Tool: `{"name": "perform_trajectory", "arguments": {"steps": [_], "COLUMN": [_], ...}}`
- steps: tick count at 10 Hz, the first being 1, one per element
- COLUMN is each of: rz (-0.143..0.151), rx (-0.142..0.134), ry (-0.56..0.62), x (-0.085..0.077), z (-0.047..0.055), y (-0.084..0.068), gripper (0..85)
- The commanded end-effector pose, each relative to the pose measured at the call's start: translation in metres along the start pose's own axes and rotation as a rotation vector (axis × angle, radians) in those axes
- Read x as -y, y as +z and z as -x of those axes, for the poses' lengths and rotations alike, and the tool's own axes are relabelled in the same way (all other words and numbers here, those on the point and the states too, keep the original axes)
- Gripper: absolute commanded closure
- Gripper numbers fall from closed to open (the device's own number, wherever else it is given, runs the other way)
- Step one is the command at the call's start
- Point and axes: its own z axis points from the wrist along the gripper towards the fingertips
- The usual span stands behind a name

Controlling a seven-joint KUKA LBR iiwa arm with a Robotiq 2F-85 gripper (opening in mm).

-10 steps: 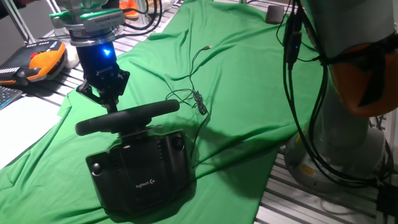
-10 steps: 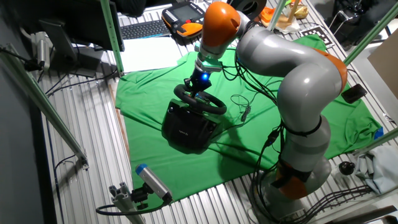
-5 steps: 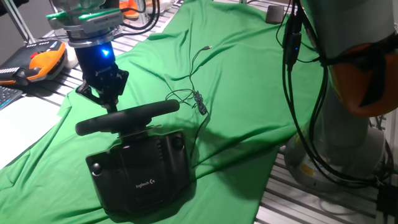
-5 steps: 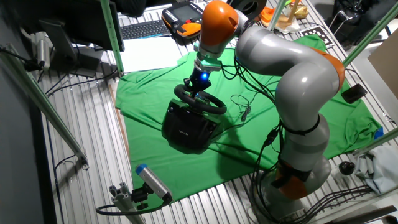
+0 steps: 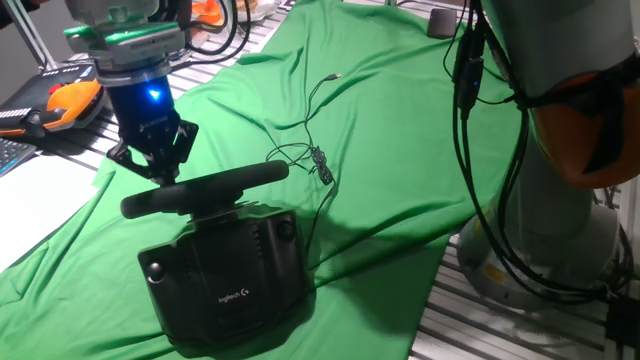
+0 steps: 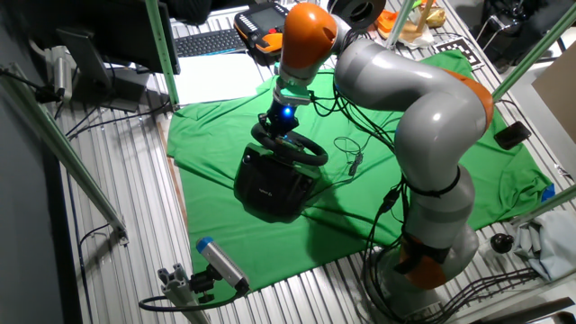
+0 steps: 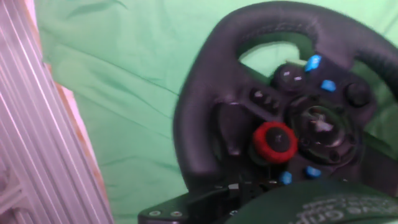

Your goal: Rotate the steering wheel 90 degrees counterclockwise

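Note:
The steering wheel (image 5: 205,189) is a black rim seen nearly edge-on, mounted on a boxy black Logitech base (image 5: 225,280) on the green cloth. My gripper (image 5: 160,172) hangs just behind the rim's left part, fingers tapering together to a point, holding nothing. In the other fixed view the gripper (image 6: 277,133) sits at the top edge of the wheel (image 6: 292,147), above the base (image 6: 268,187). The hand view shows the wheel's face (image 7: 205,93) close up, with a red knob (image 7: 275,140) and blue buttons; the rim fills the right side.
A thin cable with a tied-up bundle (image 5: 320,165) lies on the green cloth (image 5: 400,150) right of the wheel. An orange-black pendant (image 5: 70,100) lies at the left. The arm's own base (image 5: 560,230) stands at the right. A ribbed metal table edge (image 7: 37,155) shows left.
My gripper has moved a little to the left along the back of the rim. The wheel and its base look unchanged.

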Motion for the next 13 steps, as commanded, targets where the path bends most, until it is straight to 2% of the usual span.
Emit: {"name": "perform_trajectory", "arguments": {"steps": [1,2,3,6,9,13], "rz": [0.002,-0.001,-0.025,-0.041,-0.039,-0.054], "rx": [-0.009,-0.032,-0.044,-0.086,-0.086,-0.089], "ry": [-0.009,-0.006,-0.023,-0.032,-0.012,-0.025], "x": [0.004,0.006,0.009,0.012,0.004,0.011], "z": [0.002,0.003,0.003,0.001,-0.005,-0.011], "y": [0.001,0.001,0.000,0.000,0.003,0.002], "gripper": [85.0,85.0,85.0,85.0,85.0,85.0]}}
